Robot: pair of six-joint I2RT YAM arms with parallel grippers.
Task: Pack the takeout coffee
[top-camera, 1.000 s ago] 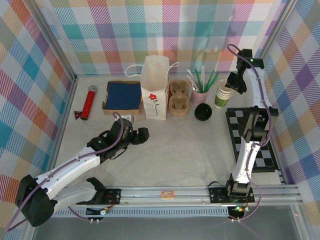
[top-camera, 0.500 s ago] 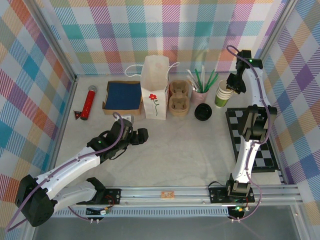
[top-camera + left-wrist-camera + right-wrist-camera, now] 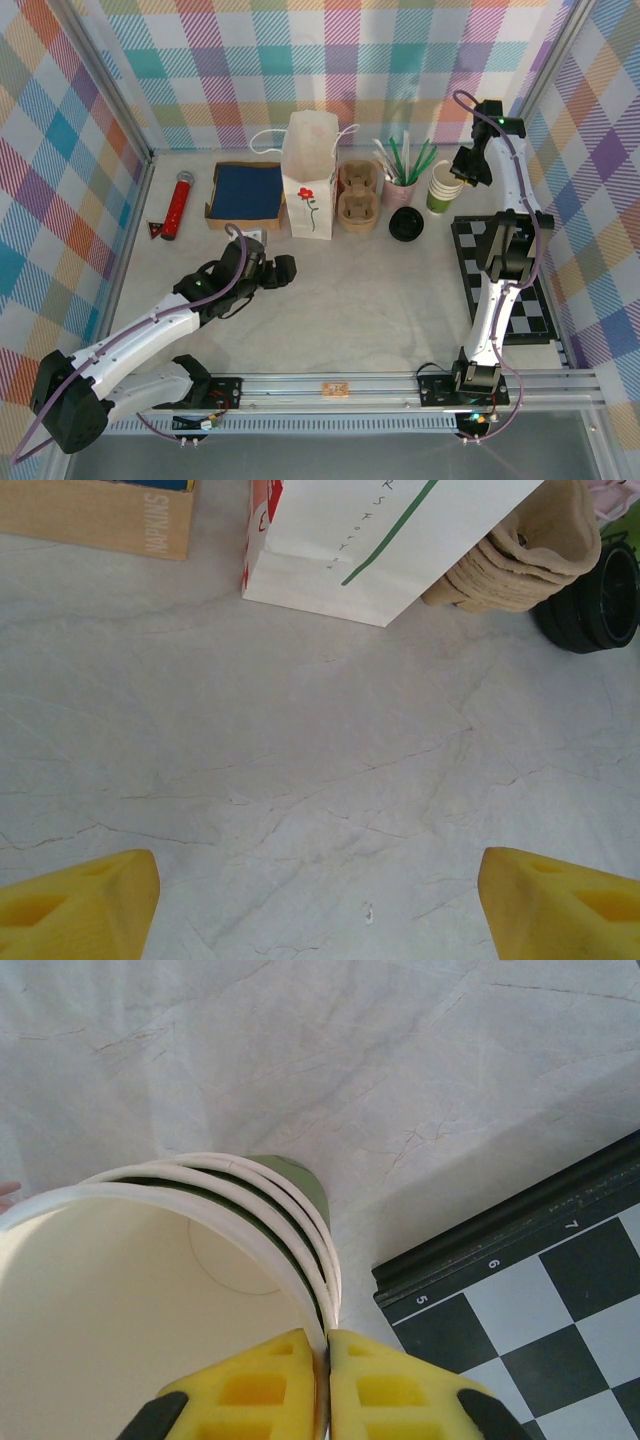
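The takeout coffee is out of view. A lidless stack of green-and-cream cups stands at the back right, beside the chessboard. My right gripper hangs over it and is shut on the rim of the top cup. In the right wrist view both yellow fingers pinch that rim, one inside the cup stack and one outside, at the right gripper. A black lid lies on the table left of the stack. The white paper bag stands open at the back middle. My left gripper hovers open over bare table.
Brown cup carriers sit right of the bag, with a pink cup of straws behind the lid. A napkin box and a red tube lie to the left. The chessboard covers the right side. Plaid walls enclose the table.
My right gripper's jaws have closed onto the top cup's rim, and the stack has shifted slightly left. The left arm has stayed put.
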